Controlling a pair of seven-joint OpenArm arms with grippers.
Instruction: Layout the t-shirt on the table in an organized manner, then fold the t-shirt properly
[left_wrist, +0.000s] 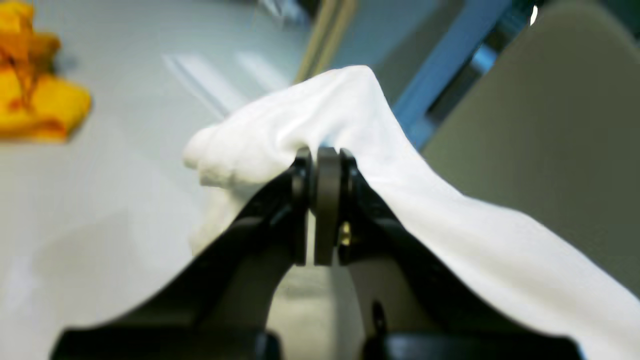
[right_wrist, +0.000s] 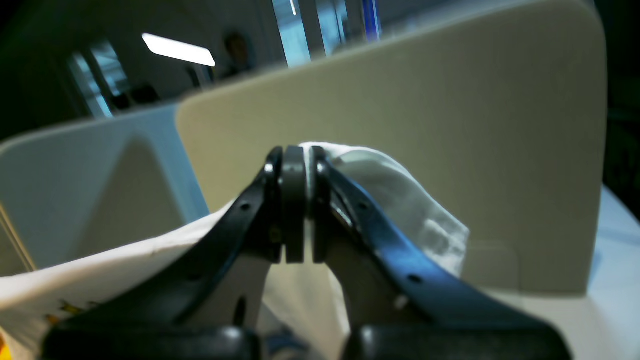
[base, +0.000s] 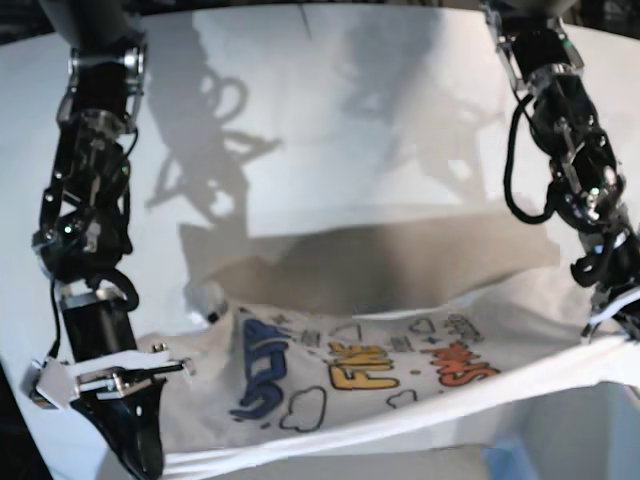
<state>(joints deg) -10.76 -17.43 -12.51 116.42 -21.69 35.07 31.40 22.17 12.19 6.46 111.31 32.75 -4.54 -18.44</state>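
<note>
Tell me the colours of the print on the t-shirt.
Blue, yellow and orange letters on the white t-shirt; clearest in the base view.

The t-shirt (base: 380, 375), its colourful print facing up, hangs stretched between the two arms over the white table (base: 320, 120), sagging in the middle.

Base view: bright, hard overhead light; table (base: 330, 130) glares white, sharp arm shadows toward 12 o'clock, broad grey shadow above the t-shirt (base: 350, 375). Focus fair. Both wrist views soft throughout; backgrounds smeared. Right wrist dim, one ceiling light (right_wrist: 178, 49) blown out at 10 o'clock. Left wrist cloth overexposed.
</note>
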